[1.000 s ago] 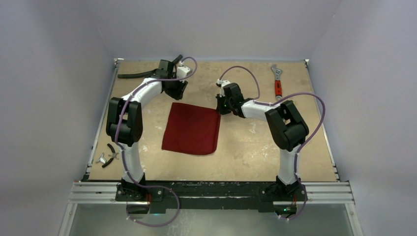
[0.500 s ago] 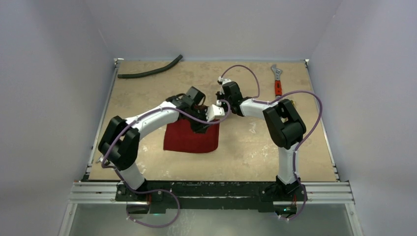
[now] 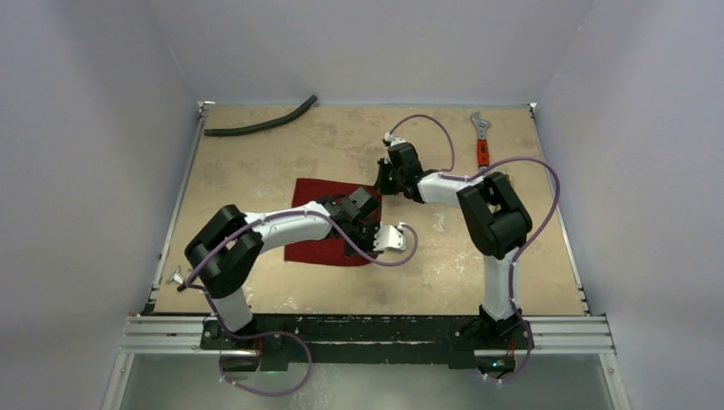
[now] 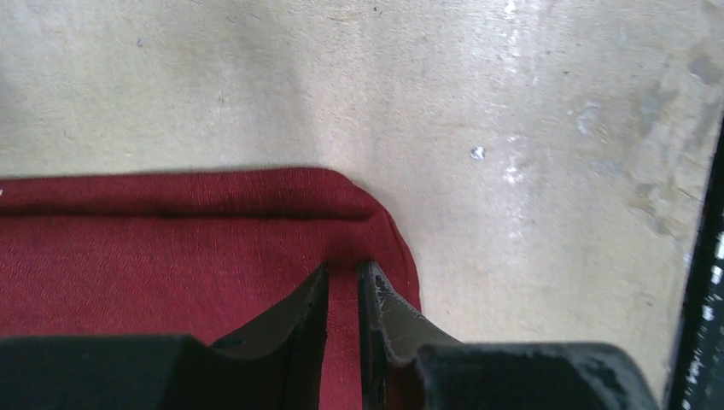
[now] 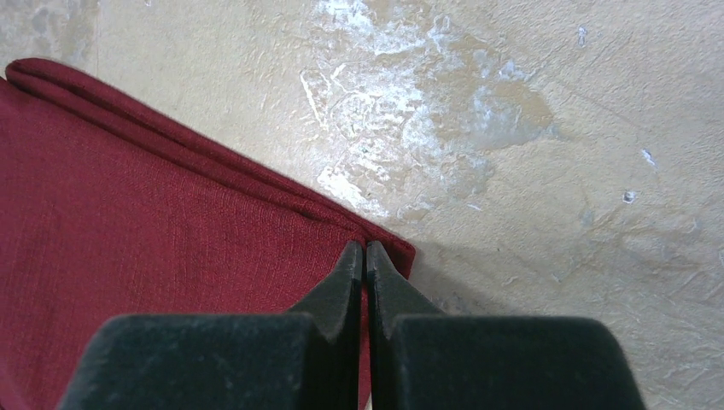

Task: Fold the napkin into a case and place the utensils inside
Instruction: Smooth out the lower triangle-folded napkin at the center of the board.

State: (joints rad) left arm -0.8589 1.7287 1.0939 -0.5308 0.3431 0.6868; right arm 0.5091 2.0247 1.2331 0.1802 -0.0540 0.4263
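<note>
Pins the napkin (image 3: 312,195), centre frame, by its upper-right corner in the clenched right gripper (image 5: 365,249); rests the left gripper (image 4: 344,272), nearly closed, grip unclear, on the lower-right corner; spans that edge between both.

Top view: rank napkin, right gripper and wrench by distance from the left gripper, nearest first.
From the left gripper:
1. napkin: directly under its fingertips, at the cloth's near right corner.
2. right gripper: just beyond, at the napkin's far right corner.
3. wrench: farthest, off to the back right.
</note>
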